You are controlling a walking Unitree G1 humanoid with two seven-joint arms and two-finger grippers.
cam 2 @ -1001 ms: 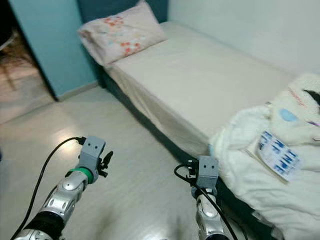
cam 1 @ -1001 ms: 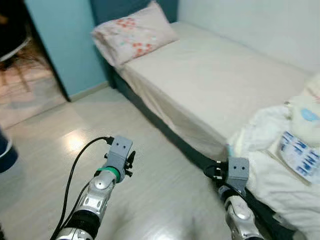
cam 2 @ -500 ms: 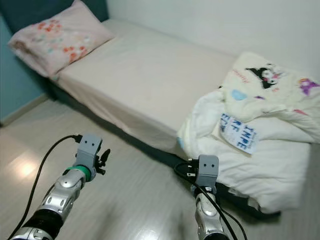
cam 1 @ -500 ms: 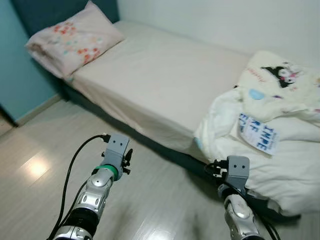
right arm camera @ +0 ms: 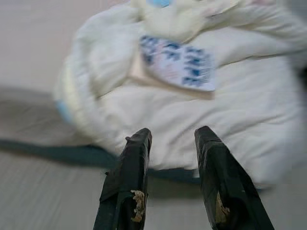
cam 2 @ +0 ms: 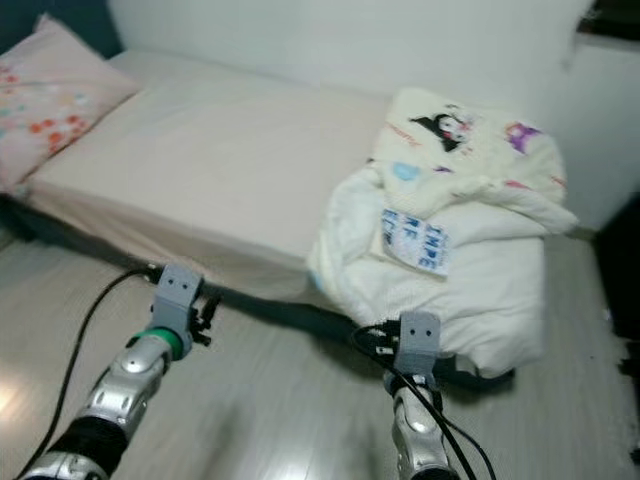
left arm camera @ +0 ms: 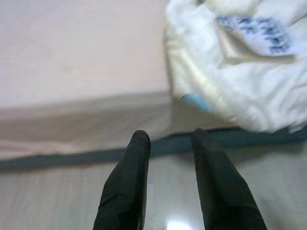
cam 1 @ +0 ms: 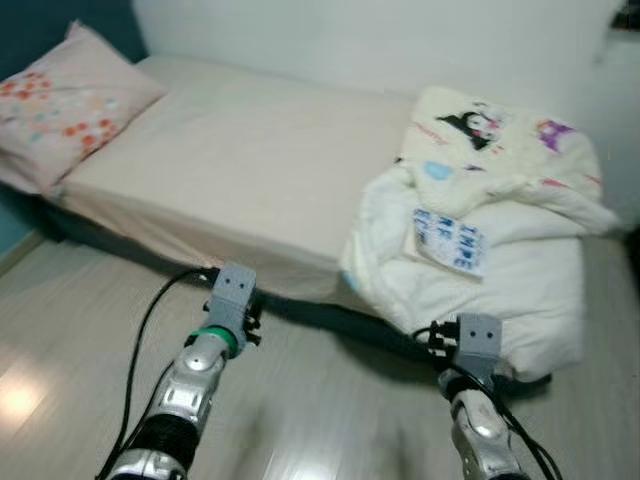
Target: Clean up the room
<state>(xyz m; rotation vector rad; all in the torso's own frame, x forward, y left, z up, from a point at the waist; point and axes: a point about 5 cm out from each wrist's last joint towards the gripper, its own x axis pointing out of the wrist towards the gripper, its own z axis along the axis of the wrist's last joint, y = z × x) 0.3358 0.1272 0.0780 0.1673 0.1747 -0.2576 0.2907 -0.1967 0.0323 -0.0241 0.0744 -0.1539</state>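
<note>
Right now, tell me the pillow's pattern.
The pillow is pale pink with small red-orange flowers, clearest in the left eye view.

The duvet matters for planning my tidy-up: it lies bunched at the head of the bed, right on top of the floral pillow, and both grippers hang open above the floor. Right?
Not quite. The duvet lies bunched at the other end of the bed, well apart from the floral pillow, as the left eye view shows. The left gripper and right gripper do hang open above the floor.
</note>
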